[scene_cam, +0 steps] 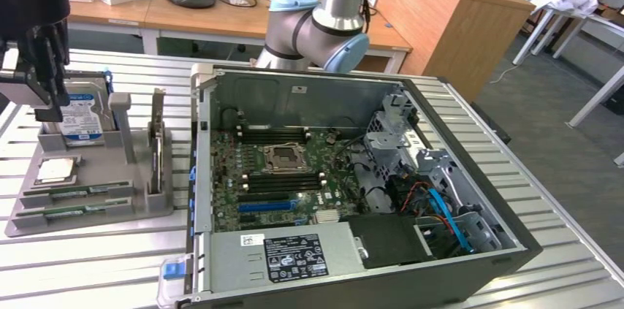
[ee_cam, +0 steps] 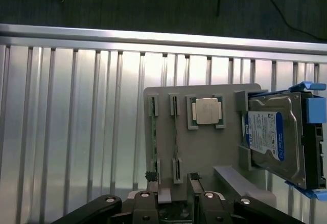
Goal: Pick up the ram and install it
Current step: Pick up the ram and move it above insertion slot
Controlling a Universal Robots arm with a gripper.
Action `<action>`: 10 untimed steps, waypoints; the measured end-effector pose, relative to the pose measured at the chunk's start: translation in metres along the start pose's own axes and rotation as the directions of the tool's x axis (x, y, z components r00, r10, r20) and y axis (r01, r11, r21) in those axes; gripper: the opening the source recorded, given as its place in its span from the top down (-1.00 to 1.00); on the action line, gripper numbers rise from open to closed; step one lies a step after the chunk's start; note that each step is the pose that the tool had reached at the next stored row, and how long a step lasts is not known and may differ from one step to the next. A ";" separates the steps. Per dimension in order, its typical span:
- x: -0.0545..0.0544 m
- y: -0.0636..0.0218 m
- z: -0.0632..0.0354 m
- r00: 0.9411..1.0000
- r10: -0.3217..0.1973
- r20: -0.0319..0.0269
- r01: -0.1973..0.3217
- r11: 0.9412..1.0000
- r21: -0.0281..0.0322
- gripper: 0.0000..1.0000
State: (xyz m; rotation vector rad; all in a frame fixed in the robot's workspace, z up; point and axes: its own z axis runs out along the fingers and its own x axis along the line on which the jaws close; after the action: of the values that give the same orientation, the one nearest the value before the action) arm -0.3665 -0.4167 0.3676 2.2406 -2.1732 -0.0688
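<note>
Jaws were spread and empty, hanging over the near end of the tray (ee_cam: 204, 152), touching nothing as far as I could tell. The ram (ee_cam: 175, 134) sat on edge in its slot right below the gap. Its twin (ee_cam: 154, 137) was just beside it, pretty much under one fingertip (ee_cam: 150, 176).

That was my main worry. Come straight down from there and that tip would probably land on the twin instead of straddling one stick, and a board that thin could flex or pop out crooked.

Farther off to one side sat the chip (ee_cam: 206, 110), and past it the drive (ee_cam: 271, 137) stood tall, so drifting that way risked a bump. On the jaws' other side was bare counter (ee_cam: 76, 132) with lots of room, though the counter's edge ran near the tray's far end. The case (scene_cam: 292, 93) lay open, well apart from the jaws.
</note>
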 end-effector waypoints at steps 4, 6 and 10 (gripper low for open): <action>0.000 -0.0008 0.0043 1.000 0.000 0.000 0.000 1.000 0.000 0.29; 0.000 -0.0016 0.0063 1.000 0.000 0.000 0.000 1.000 0.000 0.29; 0.000 -0.0028 0.0101 1.000 0.000 0.000 0.000 1.000 0.000 0.29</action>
State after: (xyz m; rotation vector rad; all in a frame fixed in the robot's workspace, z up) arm -0.3642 -0.4167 0.3574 2.2406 -2.1732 -0.0688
